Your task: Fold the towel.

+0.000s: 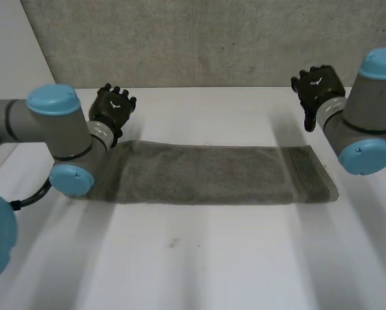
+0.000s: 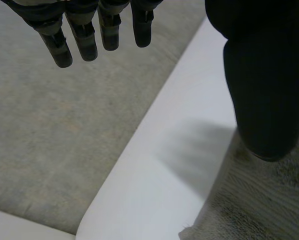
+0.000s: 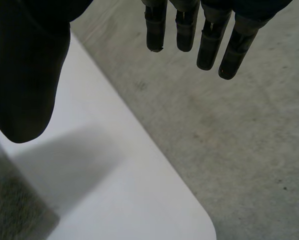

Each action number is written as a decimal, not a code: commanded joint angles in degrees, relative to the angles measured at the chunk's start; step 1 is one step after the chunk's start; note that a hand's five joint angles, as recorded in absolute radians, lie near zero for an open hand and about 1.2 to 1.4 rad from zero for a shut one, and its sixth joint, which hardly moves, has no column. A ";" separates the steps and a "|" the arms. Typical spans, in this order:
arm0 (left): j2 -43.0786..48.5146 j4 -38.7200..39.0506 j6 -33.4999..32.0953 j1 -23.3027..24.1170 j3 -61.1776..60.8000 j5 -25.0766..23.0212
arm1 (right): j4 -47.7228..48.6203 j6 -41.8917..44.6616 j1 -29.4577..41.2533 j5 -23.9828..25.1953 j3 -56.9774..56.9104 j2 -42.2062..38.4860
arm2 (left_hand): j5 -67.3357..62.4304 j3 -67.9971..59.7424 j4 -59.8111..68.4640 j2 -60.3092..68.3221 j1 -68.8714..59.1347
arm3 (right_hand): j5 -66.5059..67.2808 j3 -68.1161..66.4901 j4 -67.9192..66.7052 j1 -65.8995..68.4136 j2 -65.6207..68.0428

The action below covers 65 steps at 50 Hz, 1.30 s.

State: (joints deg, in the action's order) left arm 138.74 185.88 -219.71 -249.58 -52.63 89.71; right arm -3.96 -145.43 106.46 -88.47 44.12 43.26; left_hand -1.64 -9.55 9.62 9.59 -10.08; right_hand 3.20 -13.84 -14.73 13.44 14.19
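Note:
A grey towel lies folded into a long strip across the middle of the white table. My left hand hovers just beyond the strip's left end, fingers straight and holding nothing; a corner of the towel lies under its thumb. Past the strip's right end, near the table's far edge, my right hand hangs with straight fingers, clear of the cloth. A towel corner lies below its thumb.
A grey concrete floor shows beyond the table's far edge. Both wrist views show a rounded far corner of the table with grey floor beyond. The left arm covers the strip's left end.

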 commanded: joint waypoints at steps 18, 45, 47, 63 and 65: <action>-30.90 15.65 17.56 -1.78 -44.65 0.11 | 1.58 -3.64 -4.76 4.79 43.84 21.51 | 1.64 -0.45 0.38 0.41 0.08 | 2.58 -1.95 -1.05 2.34 1.59; -32.57 20.93 23.89 -4.60 -51.08 0.11 | 18.20 -0.21 -11.62 6.82 50.18 13.78 | 1.64 -0.45 0.38 0.41 0.08 | 30.17 -29.53 -28.63 29.93 29.17; -32.57 20.93 23.89 -4.60 -51.08 0.11 | 18.11 -0.30 -11.62 6.91 50.18 13.78 | 1.64 -0.45 0.38 0.41 0.08 | 30.53 -29.89 -28.99 30.29 29.53; -32.57 20.93 23.89 -4.69 -51.26 0.11 | 18.02 -0.30 -13.73 9.19 50.10 14.31 | 1.64 -0.45 0.38 0.41 0.08 | 66.80 -66.16 -65.27 66.56 65.81; -32.57 20.93 23.89 -4.69 -51.26 0.11 | 17.94 -0.30 -15.39 9.19 50.10 14.74 | 1.64 -0.45 0.38 0.41 0.08 | 66.80 -66.16 -65.27 66.56 65.81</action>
State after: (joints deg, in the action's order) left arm 106.17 206.81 -195.85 -254.18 -103.87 89.82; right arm 14.17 -145.77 93.73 -79.25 94.26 57.26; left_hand -1.51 -9.43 9.51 9.42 -9.79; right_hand 66.68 -76.33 -76.82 74.92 75.89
